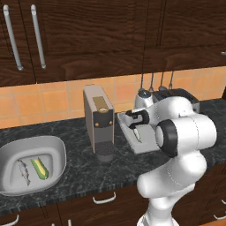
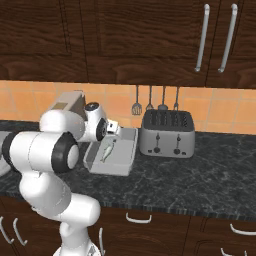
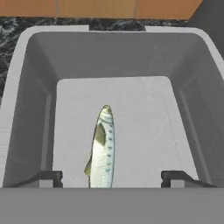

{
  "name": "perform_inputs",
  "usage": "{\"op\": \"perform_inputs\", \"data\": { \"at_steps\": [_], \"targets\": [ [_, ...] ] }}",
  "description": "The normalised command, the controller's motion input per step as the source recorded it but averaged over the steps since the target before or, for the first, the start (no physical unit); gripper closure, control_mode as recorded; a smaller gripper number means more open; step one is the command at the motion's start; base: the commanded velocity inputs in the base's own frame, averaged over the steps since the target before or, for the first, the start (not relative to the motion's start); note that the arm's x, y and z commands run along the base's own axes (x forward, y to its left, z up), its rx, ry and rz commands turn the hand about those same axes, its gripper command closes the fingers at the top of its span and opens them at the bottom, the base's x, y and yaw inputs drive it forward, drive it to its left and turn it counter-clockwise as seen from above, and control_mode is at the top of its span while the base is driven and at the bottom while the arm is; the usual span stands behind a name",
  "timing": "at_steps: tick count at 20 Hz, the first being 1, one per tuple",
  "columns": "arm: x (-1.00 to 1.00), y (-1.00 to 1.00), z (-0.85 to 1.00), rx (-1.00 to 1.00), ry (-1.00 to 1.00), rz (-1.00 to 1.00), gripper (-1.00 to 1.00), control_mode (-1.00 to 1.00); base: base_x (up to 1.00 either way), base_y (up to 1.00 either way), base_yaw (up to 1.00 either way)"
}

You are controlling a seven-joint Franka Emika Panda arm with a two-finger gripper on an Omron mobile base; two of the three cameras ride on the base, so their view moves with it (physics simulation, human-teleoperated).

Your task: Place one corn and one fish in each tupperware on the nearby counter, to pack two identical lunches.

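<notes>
Gripper (image 3: 112, 177) spread wide and empty, hanging over the rectangular tupperware (image 3: 26, 109) with a fish (image 3: 103, 148) loose on its floor between the fingertips; risk: pulling away low could clip the wall and slide this light container.

Even, soft rendered light in all three views, with no glare and no blur.

The black marbled stone table (image 1: 84, 176) is evenly lit and shows only a faint dark patch under the boxy grey coffee machine (image 1: 99, 123). The dark brown wood cabinets (image 2: 125, 40) stay dim but readable. The white glossy robot arm (image 1: 185, 132) carries soft shading. Inside the flat rectangular light-grey container (image 3: 26, 113) the walls are darker than the pale floor. Edges look slightly jagged and coarse; no bending at the borders.
</notes>
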Motion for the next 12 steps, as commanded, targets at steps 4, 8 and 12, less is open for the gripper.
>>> {"op": "perform_inputs", "data": {
  "at_steps": [4, 8, 12],
  "targets": [
    [-1.0, -0.09, 0.27, 0.0, -0.07, -0.06, -1.0, -1.0, 0.0, 0.0, 0.0],
    [-1.0, -0.12, 0.27, 0.02, -0.16, -0.01, -1.0, -1.0, 0.0, 0.0, 0.0],
    [-1.0, 0.0, 0.04, 0.0, -0.24, 0.02, -1.0, -1.0, 0.0, 0.0, 0.0]
  ]
}}
